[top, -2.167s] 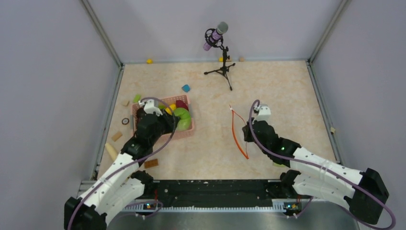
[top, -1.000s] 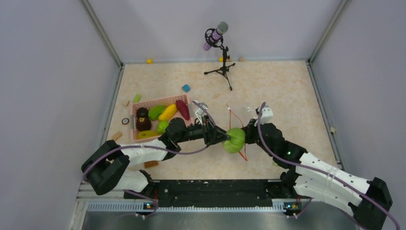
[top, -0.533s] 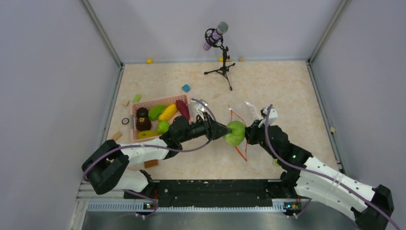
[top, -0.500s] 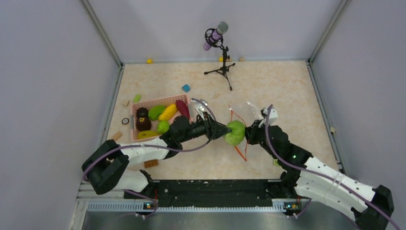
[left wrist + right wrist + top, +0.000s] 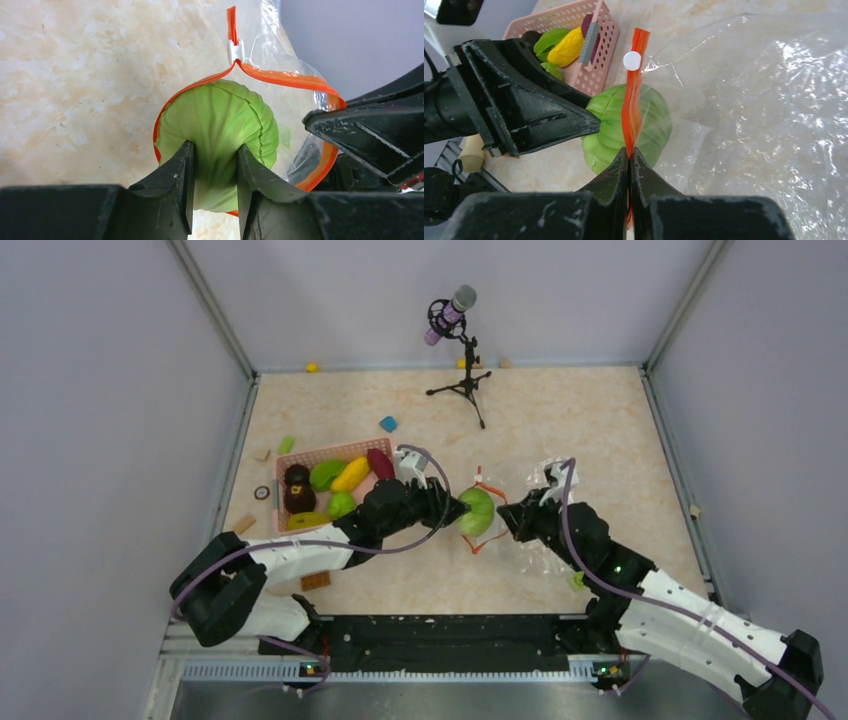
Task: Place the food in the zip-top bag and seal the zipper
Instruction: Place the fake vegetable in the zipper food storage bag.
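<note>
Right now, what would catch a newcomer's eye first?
The green cabbage mid-table, clamped in the left gripper, is entering the bag through its orange zipper. The right gripper pinches that zipper. Beside the left arm, a pink basket holds more food.

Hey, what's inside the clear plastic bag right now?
A ribbed light green toy vegetable, pinched by the left gripper, sits partway through the clear crinkly bag's orange-red mouth strip. Crinkled glare and the right gripper hide much of the rest.
</note>
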Controlling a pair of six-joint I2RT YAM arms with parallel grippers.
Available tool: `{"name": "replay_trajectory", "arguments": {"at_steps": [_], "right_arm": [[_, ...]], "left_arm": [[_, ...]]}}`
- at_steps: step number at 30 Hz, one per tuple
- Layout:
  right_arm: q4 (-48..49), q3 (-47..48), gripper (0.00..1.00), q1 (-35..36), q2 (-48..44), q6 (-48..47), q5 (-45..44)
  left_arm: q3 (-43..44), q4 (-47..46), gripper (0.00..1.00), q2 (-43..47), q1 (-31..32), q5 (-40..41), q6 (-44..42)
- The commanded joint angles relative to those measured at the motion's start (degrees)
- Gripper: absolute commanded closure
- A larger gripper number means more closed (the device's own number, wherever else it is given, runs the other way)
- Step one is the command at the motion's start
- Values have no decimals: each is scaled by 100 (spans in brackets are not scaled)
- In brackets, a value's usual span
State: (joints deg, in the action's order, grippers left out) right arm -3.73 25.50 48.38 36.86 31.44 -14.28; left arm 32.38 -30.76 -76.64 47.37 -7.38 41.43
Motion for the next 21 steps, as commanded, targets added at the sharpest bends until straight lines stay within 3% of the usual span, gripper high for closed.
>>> {"name": "replay_trajectory", "arguments": {"at_steps": [1, 8, 17, 21], "right_arm": [[657, 217, 100, 57, 116, -134, 468], [737, 454, 100, 58, 519, -159, 321], [840, 822, 100, 58, 864, 72, 172], [837, 969, 100, 61, 1017, 198, 364]], "left_arm": [[455, 24, 100, -38, -27, 117, -110], [620, -301, 100, -178, -25, -699, -274], [707, -713, 100, -391, -12, -2421, -1091], [673, -541, 100, -223, 117, -2200, -1519]]}}
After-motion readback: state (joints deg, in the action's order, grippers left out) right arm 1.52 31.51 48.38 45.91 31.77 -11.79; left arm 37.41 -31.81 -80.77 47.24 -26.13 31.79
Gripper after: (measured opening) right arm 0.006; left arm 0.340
